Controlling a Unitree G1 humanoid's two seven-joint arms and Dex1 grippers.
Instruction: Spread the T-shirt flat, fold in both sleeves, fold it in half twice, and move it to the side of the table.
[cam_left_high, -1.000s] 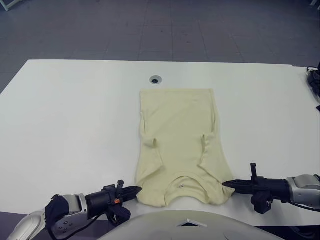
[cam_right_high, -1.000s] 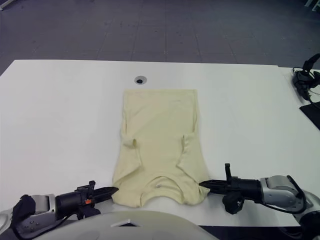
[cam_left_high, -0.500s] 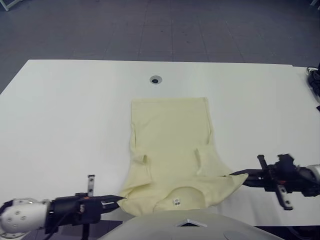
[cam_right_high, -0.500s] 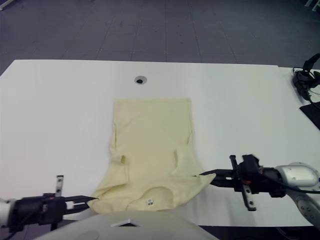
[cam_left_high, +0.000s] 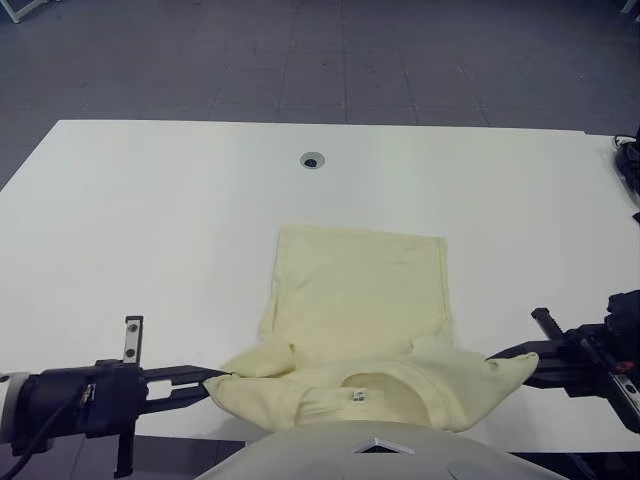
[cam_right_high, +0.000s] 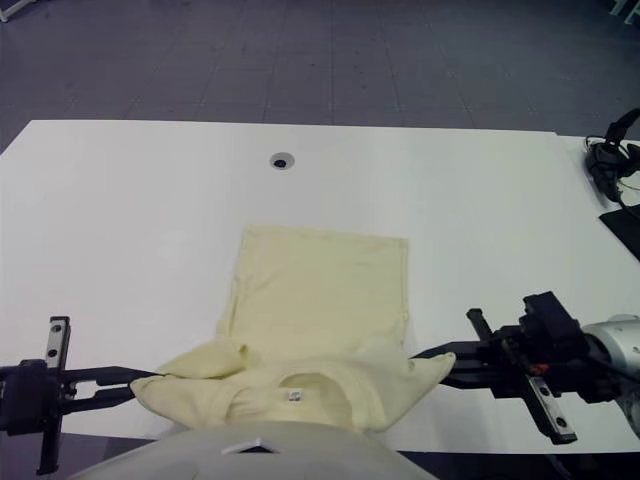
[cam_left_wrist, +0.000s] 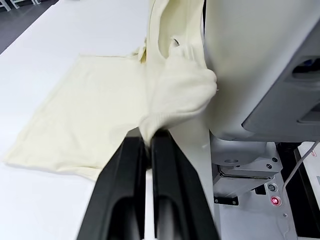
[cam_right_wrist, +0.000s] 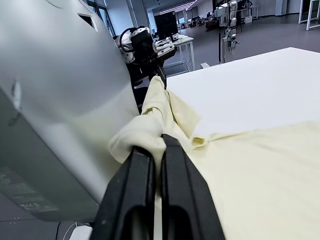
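The pale yellow T-shirt (cam_left_high: 360, 290) sits at the middle of the white table's (cam_left_high: 150, 220) near edge; its hem end lies flat on the worktop, while the collar end hangs bunched well above the surface; the left gripper (cam_left_high: 215, 378) is clenched on one shoulder corner, its fingers (cam_left_wrist: 131, 150) pinching the cloth; the right gripper (cam_left_high: 505, 355) grasps the other corner likewise; a small round grommet (cam_left_high: 312, 160) sits toward the far edge, well apart from the shirt.
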